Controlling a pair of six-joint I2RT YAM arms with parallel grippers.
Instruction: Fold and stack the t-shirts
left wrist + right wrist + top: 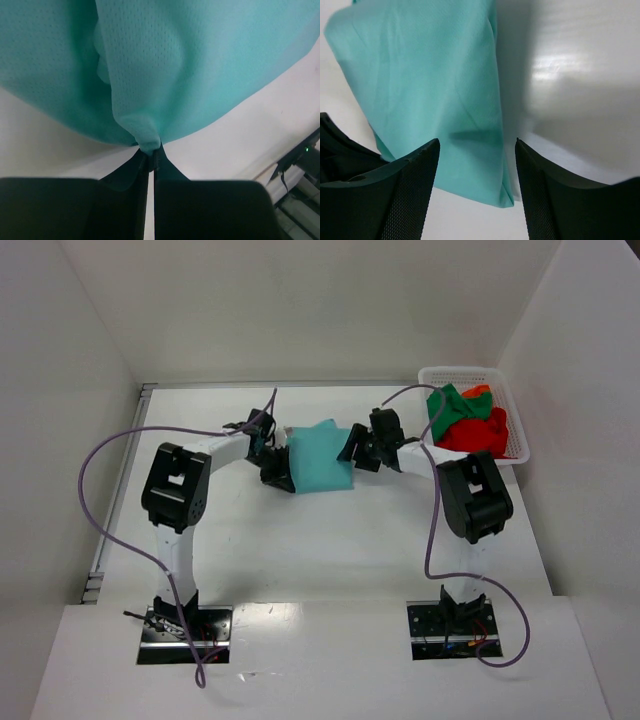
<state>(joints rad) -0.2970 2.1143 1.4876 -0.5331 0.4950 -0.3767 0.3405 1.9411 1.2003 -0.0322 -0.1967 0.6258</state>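
Two claws on one teal shirt (322, 455), mid-table, toward the far side. Left claw (152, 156): pinched tight on a bunched fold of that shirt, at its left edge in the top view. Right claw (477, 143): spread wide, fingers (415, 185) either side of the shirt's lower corner, gripping nothing; cannot tell whether touching the cloth. Sits at the shirt's right edge from above. Looks partly folded, roughly square from above, with a diagonal crease in the right wrist view. Lies over the white table (330, 540). White basket (470, 373) at the far right corner, well apart from the teal shirt. Holds a red shirt (478, 432), a green shirt (448, 405) on top of it, an orange shirt (478, 392) peeking out at the back.
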